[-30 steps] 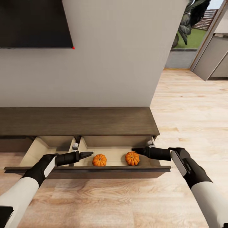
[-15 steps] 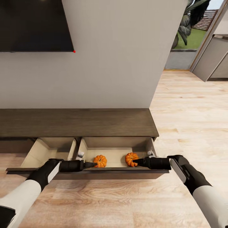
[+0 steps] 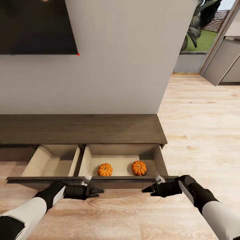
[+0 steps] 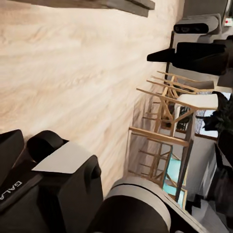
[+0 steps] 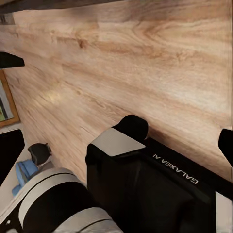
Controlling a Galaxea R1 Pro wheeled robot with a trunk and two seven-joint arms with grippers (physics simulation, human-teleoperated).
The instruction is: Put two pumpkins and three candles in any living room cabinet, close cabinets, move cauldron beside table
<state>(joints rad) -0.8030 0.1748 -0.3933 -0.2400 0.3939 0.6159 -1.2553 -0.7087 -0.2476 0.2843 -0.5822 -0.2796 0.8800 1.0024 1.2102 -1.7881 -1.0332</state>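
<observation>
Both pumpkins (image 3: 105, 169) lie in the open drawer (image 3: 123, 163), beyond both grippers (image 3: 100, 191)

Two small orange ribbed pumpkins, one (image 3: 105, 169) left of the other (image 3: 139, 167), sit upright and apart on the pale floor of the right-hand drawer, pulled open from the long dark-brown cabinet (image 3: 80, 129) standing against the wall.

**Room around the work area**

A dark wall TV (image 3: 36, 26) hangs on the pale grey wall (image 3: 126, 66). Light wood floor (image 3: 200, 133) runs to a glass door (image 3: 196, 30) showing green plants (image 3: 203, 13) and lawn outside. Wooden chairs (image 4: 165, 121) stand on the floor in the left wrist view.
</observation>
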